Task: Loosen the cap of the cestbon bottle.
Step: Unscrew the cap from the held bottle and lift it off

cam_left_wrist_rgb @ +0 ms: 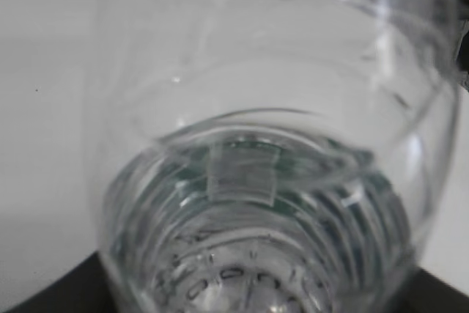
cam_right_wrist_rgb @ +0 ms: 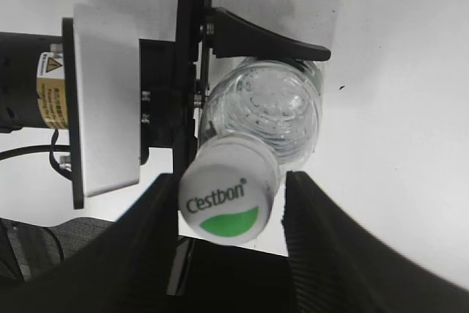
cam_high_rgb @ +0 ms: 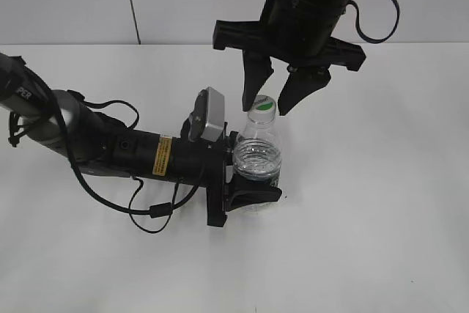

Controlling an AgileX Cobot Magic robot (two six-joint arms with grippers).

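**Hovering over the cap, about to close**

Starting at the left of the exterior view, the left arm is lying low across the white table (cam_high_rgb: 381,240), and its left claw (cam_high_rgb: 245,181) is clenching the cestbon bottle (cam_high_rgb: 258,159) around the lower body, holding it upright near the middle of the table. The left wrist view is showing mostly clear ribbed plastic and water pressed close to the lens, which fits a tight hold.

Moving to the middle, the cap (cam_high_rgb: 262,105) is sitting on the bottle's neck, white with a green patch and "Cestbon" lettering readable in the right wrist view (cam_right_wrist_rgb: 229,196).

Further right and above, the right claw (cam_high_rgb: 277,89) is hanging over the cap, released, its two black fingers (cam_right_wrist_rgb: 322,247) standing on either side of the cap with a gap on each side; nothing is touching the cap yet. The twist is judged not yet begun.

What could go wrong from here:
- In the right wrist view the cap is sitting closer to the left finger, so closing off-centre could be pushing the neck sideways and tilting the bottle in the left claw.
- The bottle wall is thin; if the left claw is squeezing too softly, the bottle could be spinning along with the cap.
- A shallow grip on the cap's rim could be slipping off.
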